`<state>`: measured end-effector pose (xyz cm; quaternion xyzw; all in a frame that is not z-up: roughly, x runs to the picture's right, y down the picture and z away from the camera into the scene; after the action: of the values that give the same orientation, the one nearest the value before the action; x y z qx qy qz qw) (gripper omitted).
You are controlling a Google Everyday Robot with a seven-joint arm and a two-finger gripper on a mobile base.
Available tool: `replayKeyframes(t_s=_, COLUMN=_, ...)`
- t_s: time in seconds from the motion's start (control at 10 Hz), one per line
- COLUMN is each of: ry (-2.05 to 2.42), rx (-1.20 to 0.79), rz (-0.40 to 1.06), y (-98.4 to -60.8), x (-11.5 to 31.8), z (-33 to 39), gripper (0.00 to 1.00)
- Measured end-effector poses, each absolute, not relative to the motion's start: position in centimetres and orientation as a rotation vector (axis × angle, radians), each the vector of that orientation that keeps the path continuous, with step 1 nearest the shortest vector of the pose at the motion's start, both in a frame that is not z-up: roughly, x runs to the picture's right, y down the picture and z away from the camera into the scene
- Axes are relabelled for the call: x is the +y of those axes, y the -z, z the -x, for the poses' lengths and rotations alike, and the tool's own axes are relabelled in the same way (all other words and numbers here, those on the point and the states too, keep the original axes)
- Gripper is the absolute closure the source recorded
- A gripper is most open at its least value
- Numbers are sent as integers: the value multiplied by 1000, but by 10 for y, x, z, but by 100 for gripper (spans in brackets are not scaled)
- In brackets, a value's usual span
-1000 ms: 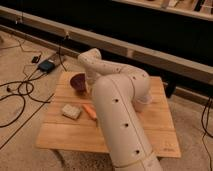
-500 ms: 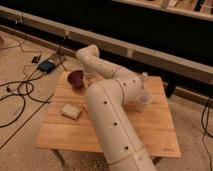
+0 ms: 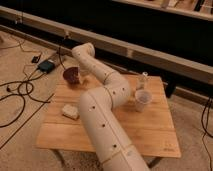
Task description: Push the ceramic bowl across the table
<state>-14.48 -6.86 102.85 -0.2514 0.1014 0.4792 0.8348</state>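
I see the cream-coloured jointed arm [image 3: 107, 125] rising from the near edge of the low light wood plank table [image 3: 150, 132]. It bends at an elbow and reaches on towards the small round dark maroon ceramic bowl [image 3: 71, 75]. That bowl sits at the table's far left corner. The gripper [image 3: 80, 70] hangs from the bent wrist just right of the bowl; I cannot tell whether it is open or closed. A translucent whitish cup [image 3: 142, 99] stands well right of the bowl, and a tan spongy block [image 3: 70, 111] lies nearer me than the bowl.
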Motion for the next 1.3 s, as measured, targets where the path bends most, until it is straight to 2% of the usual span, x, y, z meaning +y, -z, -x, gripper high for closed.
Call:
replayKeyframes(t_s=0.3, ry=-1000, rx=127, rz=375, y=-1050, x=-107, z=163, gripper=35)
replayKeyframes(t_s=0.4, ry=-1014, rx=85, rz=260, y=-1063, x=-132, z=163, gripper=35)
replayKeyframes(t_s=0.7, ry=-1063, rx=27, rz=45, y=-1083, x=-173, z=158, gripper=35)
replayKeyframes(t_s=1.3, ry=-1130, rx=23, rz=-63, y=-1087, x=-182, z=161, gripper=35)
